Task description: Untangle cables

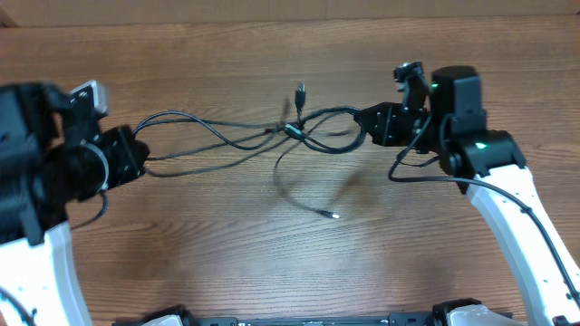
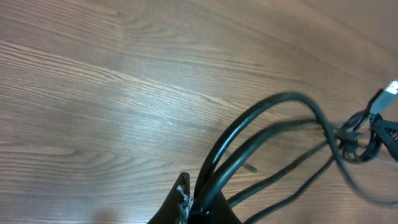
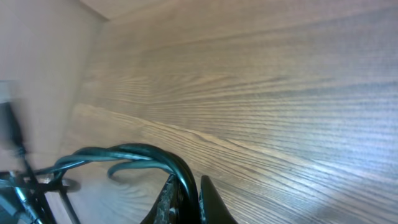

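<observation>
left gripper (image 1: 138, 152) and right gripper (image 1: 364, 125) each pinch the tangled cables (image 1: 292, 131).

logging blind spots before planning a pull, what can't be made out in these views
- Overhead: which strand of the thin black cables passes over which at the central knot; too small.
- Left wrist: how many strands the left gripper pinches; cut off by the bottom edge.
- Right wrist: the dark plug at the left edge; blurred.
</observation>
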Robot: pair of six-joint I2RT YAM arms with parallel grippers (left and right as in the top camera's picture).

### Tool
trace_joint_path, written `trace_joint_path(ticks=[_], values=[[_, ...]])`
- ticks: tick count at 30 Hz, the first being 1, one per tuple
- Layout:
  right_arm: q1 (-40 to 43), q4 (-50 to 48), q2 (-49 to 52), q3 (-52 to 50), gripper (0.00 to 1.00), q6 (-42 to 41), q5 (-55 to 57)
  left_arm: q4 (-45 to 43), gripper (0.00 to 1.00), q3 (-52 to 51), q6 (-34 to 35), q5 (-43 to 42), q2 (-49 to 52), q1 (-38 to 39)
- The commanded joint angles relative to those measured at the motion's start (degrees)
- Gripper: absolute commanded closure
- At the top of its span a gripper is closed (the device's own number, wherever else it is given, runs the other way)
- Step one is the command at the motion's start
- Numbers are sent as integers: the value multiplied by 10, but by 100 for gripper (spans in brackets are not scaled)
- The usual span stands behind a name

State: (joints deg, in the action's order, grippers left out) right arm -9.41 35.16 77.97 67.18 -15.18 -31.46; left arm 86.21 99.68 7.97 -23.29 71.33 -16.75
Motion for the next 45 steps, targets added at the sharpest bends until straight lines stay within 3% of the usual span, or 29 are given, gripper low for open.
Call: trace_joint_path(ticks=[1, 5, 10, 14, 21, 27, 35, 39, 40, 41, 42, 43, 45], values=[[49, -1, -18, 13, 96, 36, 73, 3, 96, 6, -47, 49, -9, -39], [97, 24, -23, 13, 96, 40, 148, 8, 96, 7, -46, 66, -11, -51], [195, 42, -23, 13, 96, 74, 89, 6, 96, 7, -45, 68, -12, -62], [214, 40, -23, 13, 96, 73, -5, 0, 96, 7, -37, 35, -9, -57], [74, 48, -34, 13, 96, 64, -2, -89, 96, 7, 10, -41, -9, 28], [-45, 44, -45, 13, 96, 30, -4, -242, 96, 7, 142, -81, -5, 98], [-158, 28, -46, 13, 96, 31, 43, -399, 96, 7, 324, -174, -5, 111], [-187, 15, -46, 13, 96, 48, 44, -436, 96, 7, 361, -225, -5, 111], [-194, 11, -45, 13, 91, 58, 44, -436, 96, 7, 366, -233, -5, 111], [-200, 8, -44, 13, 76, 72, 45, -436, 96, 7, 369, -239, -5, 111], [-207, 5, -43, 13, 51, 83, 45, -437, 96, 7, 369, -247, -5, 111], [-212, 0, -40, 13, 33, 84, 50, -437, 96, 7, 372, -255, -5, 111], [-222, -7, -34, 13, 25, 84, 63, -440, 96, 7, 375, -269, -6, 111]])
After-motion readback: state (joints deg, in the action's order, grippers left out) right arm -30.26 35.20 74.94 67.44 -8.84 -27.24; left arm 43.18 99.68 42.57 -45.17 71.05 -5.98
